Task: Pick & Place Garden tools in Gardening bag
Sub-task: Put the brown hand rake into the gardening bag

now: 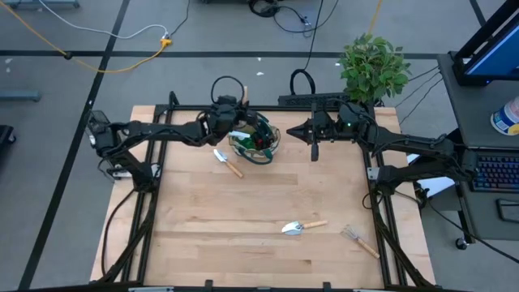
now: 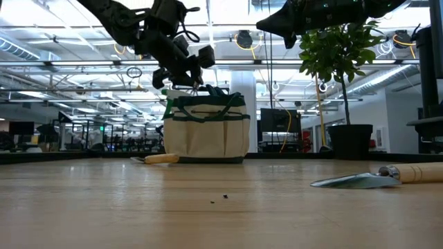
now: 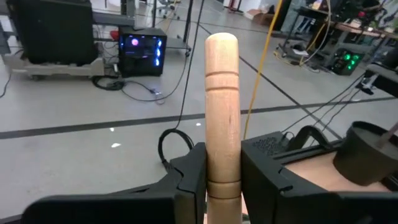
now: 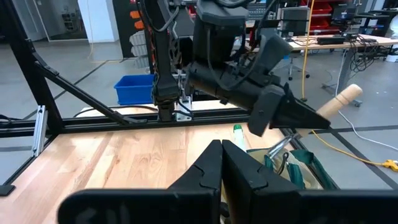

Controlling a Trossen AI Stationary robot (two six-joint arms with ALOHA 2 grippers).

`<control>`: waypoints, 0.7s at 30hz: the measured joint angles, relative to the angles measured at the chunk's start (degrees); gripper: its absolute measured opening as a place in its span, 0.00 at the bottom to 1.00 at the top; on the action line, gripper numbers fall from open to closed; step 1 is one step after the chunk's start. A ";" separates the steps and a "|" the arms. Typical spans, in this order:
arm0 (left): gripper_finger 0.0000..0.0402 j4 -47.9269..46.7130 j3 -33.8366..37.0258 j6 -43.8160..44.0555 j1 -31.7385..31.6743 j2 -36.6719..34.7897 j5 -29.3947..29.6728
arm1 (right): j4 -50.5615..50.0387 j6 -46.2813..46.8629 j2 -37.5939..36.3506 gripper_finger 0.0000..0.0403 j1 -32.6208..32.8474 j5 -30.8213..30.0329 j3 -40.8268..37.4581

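The beige gardening bag (image 1: pixel 256 141) with green trim stands at the far middle of the table, with tools inside; it also shows in the low view (image 2: pixel 206 133). My left gripper (image 1: pixel 237 115) hovers over the bag's left rim, shut on a wooden-handled tool (image 3: pixel 222 106) whose metal end is hidden. My right gripper (image 1: pixel 295 130) is shut and empty, raised just right of the bag, pointing at it. A trowel (image 1: pixel 228 161) lies beside the bag, a second trowel (image 1: pixel 301 227) and a small rake (image 1: pixel 360 241) lie near the front. My left gripper pinches the tool's wooden handle (image 3: pixel 222 177) between its two fingers (image 3: pixel 194 180), low on the handle. The handle's rounded free end (image 4: pixel 348 93) sticks out past the fingers, slanting up. The tool is lifted above the bag; its lower end is hidden.
A potted green plant (image 1: pixel 373 63) stands at the far right corner, behind my right arm. The table's middle and left front show bare wood (image 1: pixel 211 227). A desk with a keyboard (image 1: pixel 495 172) stands off the right side.
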State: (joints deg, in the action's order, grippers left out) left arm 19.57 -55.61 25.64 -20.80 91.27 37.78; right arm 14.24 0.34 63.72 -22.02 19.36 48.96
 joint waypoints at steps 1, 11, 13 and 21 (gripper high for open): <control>0.19 0.71 0.00 0.13 -0.18 0.34 -0.22 | 0.00 0.23 0.00 0.00 0.00 -0.02 -0.01; 0.19 2.96 0.02 -0.55 0.33 1.43 -1.95 | 0.02 0.31 0.00 0.00 0.00 -1.64 -0.01; 0.19 2.49 0.02 -1.04 0.27 1.43 -1.69 | 0.02 0.31 0.00 0.00 0.00 -1.65 0.01; 0.19 2.87 0.00 -2.04 0.19 2.83 0.29 | 0.04 0.31 0.00 0.00 0.00 -1.70 0.00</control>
State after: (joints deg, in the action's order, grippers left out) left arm 22.44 -55.61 23.59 -20.61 94.11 38.07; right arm 14.28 0.64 63.72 -22.02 17.66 48.96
